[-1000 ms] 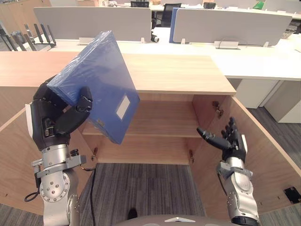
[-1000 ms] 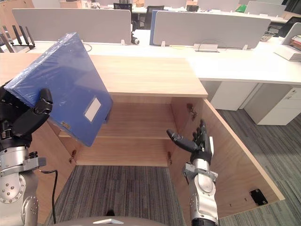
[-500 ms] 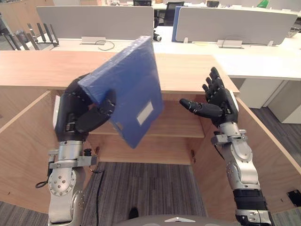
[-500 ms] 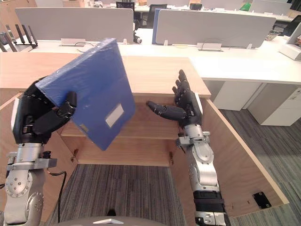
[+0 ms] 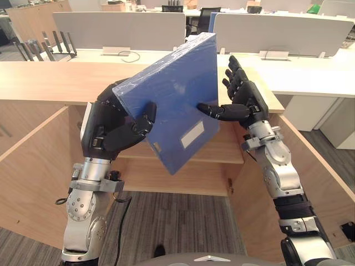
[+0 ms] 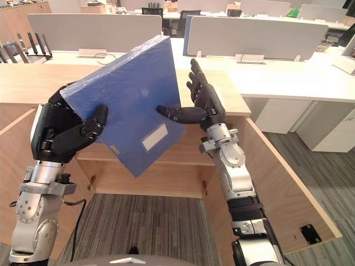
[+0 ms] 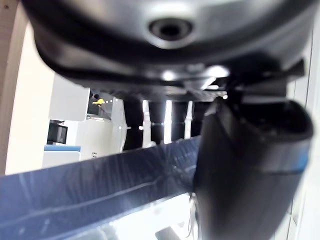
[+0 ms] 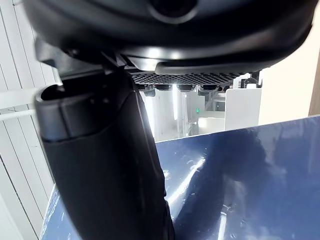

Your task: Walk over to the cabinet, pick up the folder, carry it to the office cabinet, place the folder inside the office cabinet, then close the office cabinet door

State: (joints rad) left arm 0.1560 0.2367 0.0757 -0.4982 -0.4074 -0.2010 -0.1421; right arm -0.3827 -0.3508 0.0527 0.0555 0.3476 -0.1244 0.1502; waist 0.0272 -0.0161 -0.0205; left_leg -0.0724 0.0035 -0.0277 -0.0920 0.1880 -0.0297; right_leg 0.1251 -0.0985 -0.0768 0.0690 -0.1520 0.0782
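A blue folder (image 5: 172,105) with a white label is held tilted in the air in front of the open wooden cabinet (image 5: 183,166). My left hand (image 5: 113,130) is shut on its upper left corner, thumb curled over the front face; the folder's edge (image 7: 90,185) shows past the thumb in the left wrist view. My right hand (image 5: 241,100) is open at the folder's right edge, its thumb lying across the front face and its straight fingers behind. The folder's blue face (image 8: 240,180) shows past the thumb in the right wrist view.
The cabinet's top (image 5: 55,80) runs across the view, with a shelf (image 5: 222,152) inside. Its two doors (image 5: 30,172) (image 5: 316,183) stand open to either side. Behind are white desks (image 5: 310,69) with grey dividers (image 5: 116,27), and grey carpet (image 5: 177,221) lies below.
My left hand has carried the folder to the right and upward. My right hand has risen and moved left, and now touches the folder's right edge.
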